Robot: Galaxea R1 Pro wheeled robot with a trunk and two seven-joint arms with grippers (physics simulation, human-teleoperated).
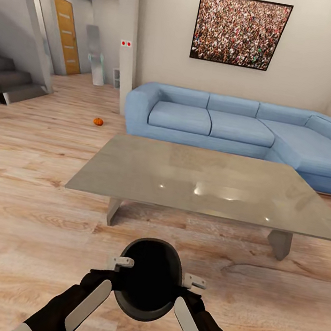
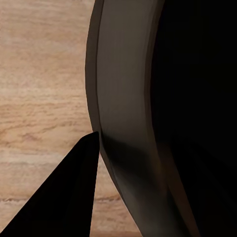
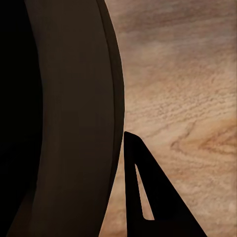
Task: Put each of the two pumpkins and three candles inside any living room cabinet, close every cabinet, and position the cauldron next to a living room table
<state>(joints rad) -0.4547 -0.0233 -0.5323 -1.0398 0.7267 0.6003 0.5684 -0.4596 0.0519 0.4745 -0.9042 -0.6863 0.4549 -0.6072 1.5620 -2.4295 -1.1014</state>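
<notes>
Both grippers on the cauldron rim, cauldron held above floor in front of the coffee table.

Left gripper (image 1: 121,262) clamps the cauldron (image 1: 148,279) at its left rim, one finger (image 2: 64,197) outside the wall; right gripper (image 1: 192,282) does the same on the right rim, outer finger (image 3: 148,197) against the wall. Each closed on the cauldron wall, as far as visible. Cauldron mouth faces up toward head camera; inside reads plain black, contents cannot tell, nothing seen in it. Wood floor (image 1: 24,227) below. Just beyond the cauldron, grey coffee table (image 1: 211,184), top bare and glossy. Behind it a blue sofa (image 1: 237,126). One pumpkin (image 1: 98,121) on the floor far left, well apart from the table, near the sofa end.
</notes>
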